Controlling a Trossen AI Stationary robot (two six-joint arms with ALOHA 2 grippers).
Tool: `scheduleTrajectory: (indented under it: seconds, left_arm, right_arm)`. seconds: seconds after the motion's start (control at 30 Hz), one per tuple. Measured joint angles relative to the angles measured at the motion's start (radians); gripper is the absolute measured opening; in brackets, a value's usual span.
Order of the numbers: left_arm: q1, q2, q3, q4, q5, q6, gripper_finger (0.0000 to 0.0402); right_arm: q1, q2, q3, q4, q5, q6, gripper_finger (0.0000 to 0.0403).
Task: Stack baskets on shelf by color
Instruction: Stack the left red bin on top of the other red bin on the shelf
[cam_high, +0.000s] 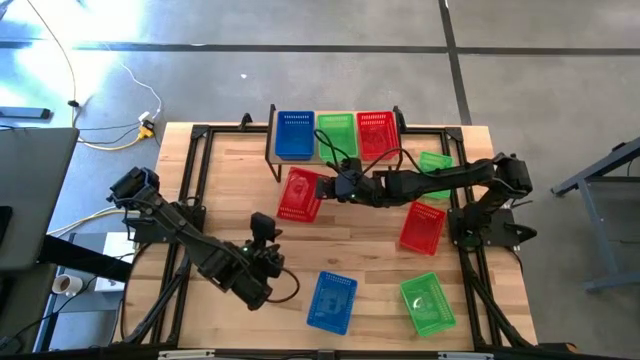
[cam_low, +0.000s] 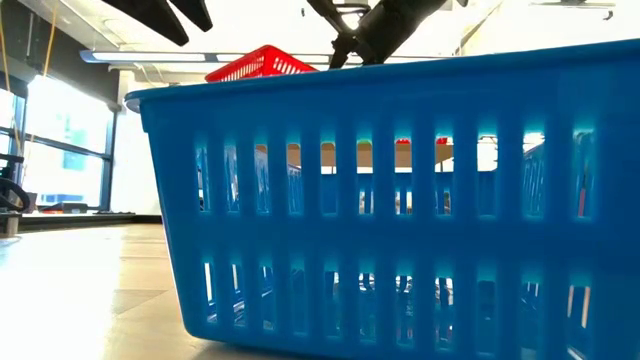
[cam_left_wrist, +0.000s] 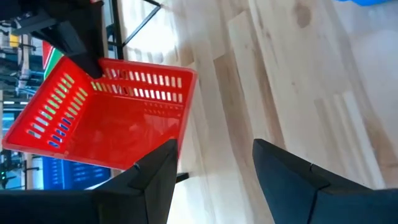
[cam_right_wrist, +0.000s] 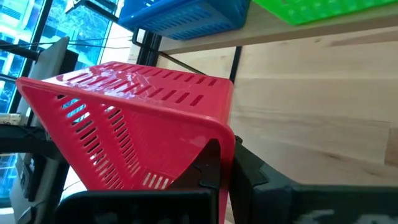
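Note:
In the high view the shelf (cam_high: 272, 150) at the far edge carries a blue basket (cam_high: 294, 135), a green one (cam_high: 337, 134) and a red one (cam_high: 376, 132) side by side. My right gripper (cam_high: 335, 185) reaches in from the right and is shut on another red basket (cam_high: 299, 194) just in front of the shelf. In the low view this red basket (cam_low: 258, 65) shows above the near blue basket's rim. My left gripper (cam_left_wrist: 214, 168) is open over the near-left table, pointing at the held basket (cam_left_wrist: 106, 118). My right gripper pinches the red basket's side wall at its rim (cam_right_wrist: 222, 142), near a corner, between the two fingers. The fingers slant down from the table's right side. The basket is lifted clear of the table and sits tilted in the hold.
Loose baskets lie on the table: green (cam_high: 436, 164) under my right arm, red (cam_high: 422, 227) on the right, blue (cam_high: 332, 300) and green (cam_high: 427, 304) at the near edge. The blue one (cam_low: 400, 200) fills the low view. Bare wood (cam_high: 340, 240) shows mid-table.

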Motion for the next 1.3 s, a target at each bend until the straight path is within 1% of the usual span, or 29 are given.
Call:
scheduleTrajectory:
  seconds: [0.1,0.27,0.43,0.57,0.7,0.83,1.0,1.07,1.17,1.3]
  left_arm:
    - [-0.004,0.000,0.008,-0.013,0.003,0.000,0.0198]
    - [-0.008,0.000,0.076,-0.074,0.002,-0.048,0.0198]
    - [0.002,-0.001,0.166,-0.162,0.002,-0.128,0.0198]
    - [0.027,-0.008,0.199,-0.203,0.003,-0.116,0.0198]
    - [0.080,-0.024,0.206,-0.227,0.023,-0.105,0.0198]
    - [0.153,-0.060,0.206,-0.247,0.060,-0.105,0.0197]
    - [0.250,-0.114,0.206,-0.249,0.064,-0.094,0.0197]
    - [0.292,-0.138,0.206,-0.242,0.062,-0.094,0.0197]
    - [0.351,-0.167,0.206,-0.232,0.062,-0.081,0.0197]
    - [0.423,-0.202,0.206,-0.227,0.067,-0.075,0.0197]
  right_arm:
    - [0.000,0.000,0.000,-0.002,-0.001,-0.015,0.0000]
    - [0.004,-0.022,0.000,-0.021,-0.006,-0.060,0.0000]
    - [0.014,-0.099,0.000,-0.099,0.000,-0.125,0.0000]
    - [-0.003,-0.165,0.001,-0.138,-0.001,-0.199,0.0000]
    - [-0.046,-0.236,0.001,-0.149,-0.009,-0.284,0.0000]
    - [-0.111,-0.305,0.001,-0.148,-0.051,-0.372,0.0000]
    - [-0.227,-0.380,0.001,-0.163,-0.121,-0.489,0.0000]
    - [-0.285,-0.406,0.002,-0.167,-0.165,-0.535,0.0000]
    - [-0.367,-0.426,0.025,-0.180,-0.221,-0.599,0.0000]
    - [-0.473,-0.428,0.094,-0.238,-0.293,-0.692,0.0000]
